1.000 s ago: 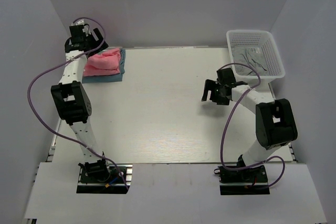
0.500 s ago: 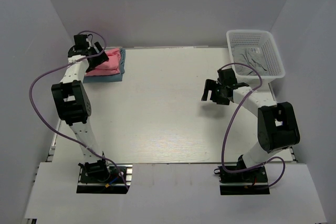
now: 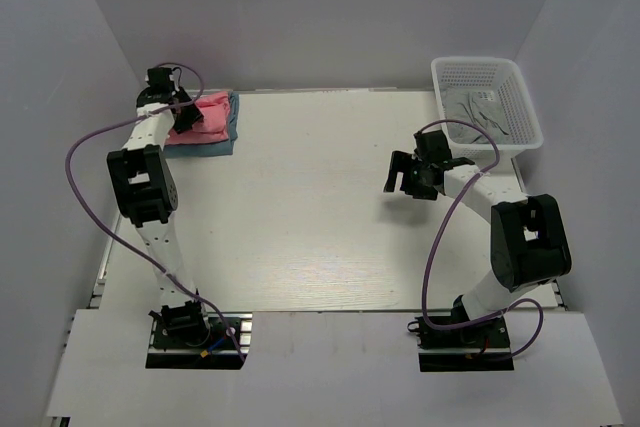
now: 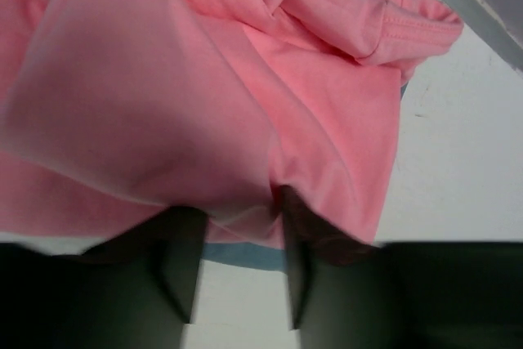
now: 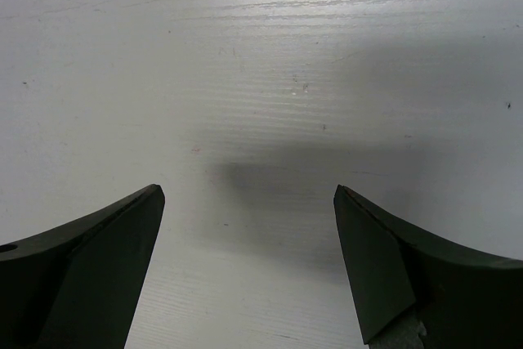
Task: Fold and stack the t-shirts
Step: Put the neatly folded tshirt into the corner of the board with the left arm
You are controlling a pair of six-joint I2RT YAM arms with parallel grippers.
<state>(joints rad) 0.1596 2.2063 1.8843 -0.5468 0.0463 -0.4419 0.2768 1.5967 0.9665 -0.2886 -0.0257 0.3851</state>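
Pink shirt (image 3: 208,117) lies on the teal shirt (image 3: 215,147) at the table's (image 3: 320,207) far left; the left gripper (image 4: 235,226), half-narrowed at its edge, grip uncertain, should pinch only pink cloth, not teal.

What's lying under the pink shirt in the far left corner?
A blue shirt: only strips of it show along the pink shirt's near and right edges. The rest is covered, so its fold cannot be checked.
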